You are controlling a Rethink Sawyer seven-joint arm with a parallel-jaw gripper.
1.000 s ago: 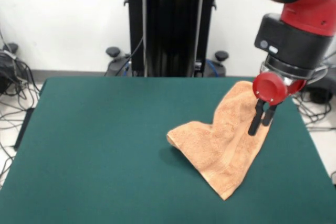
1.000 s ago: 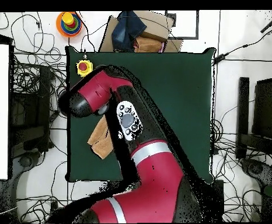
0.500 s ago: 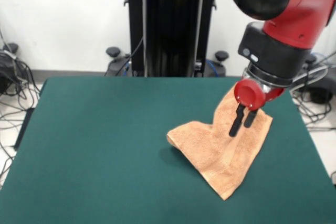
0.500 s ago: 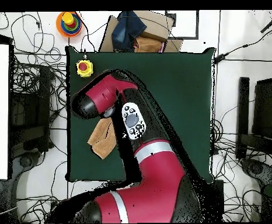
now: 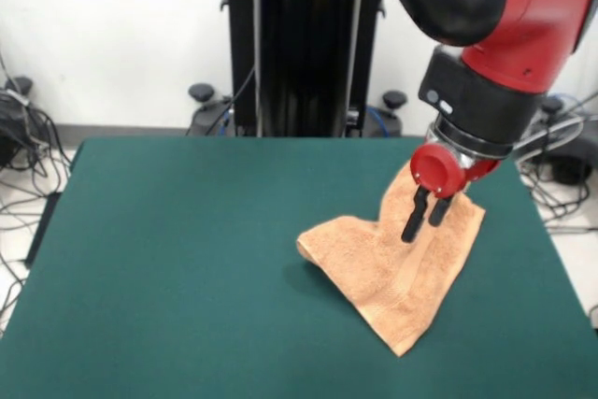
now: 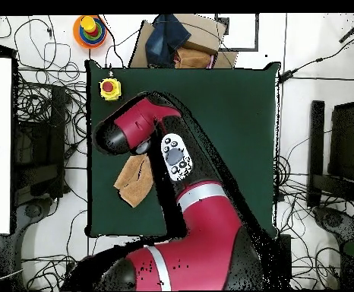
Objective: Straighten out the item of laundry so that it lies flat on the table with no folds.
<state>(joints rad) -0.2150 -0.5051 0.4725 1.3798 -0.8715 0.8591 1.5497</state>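
Observation:
The item of laundry [image 5: 392, 263], an orange-tan towel, lies crumpled on the right side of the green table [image 5: 187, 259]. Its left part is bunched into a raised fold and one corner points toward the near edge. My gripper [image 5: 422, 221] hangs just above the towel's upper middle, with its two black fingers slightly apart, open and holding nothing. In the overhead view the towel [image 6: 134, 182] shows near the table's [image 6: 233, 122] left edge. There the red arm [image 6: 134, 129] covers the towel's upper part and hides the gripper.
A yellow box with a red button [image 6: 109, 88] sits on a table corner. Off the table lie a ring-stacking toy [image 6: 89, 29], a cardboard box with dark cloth [image 6: 176, 38] and many cables. The towel lies close to the table's right edge [image 5: 537, 221].
In the front view the gripper has moved left, from the towel's right edge to above its upper middle. The towel's shape is unchanged.

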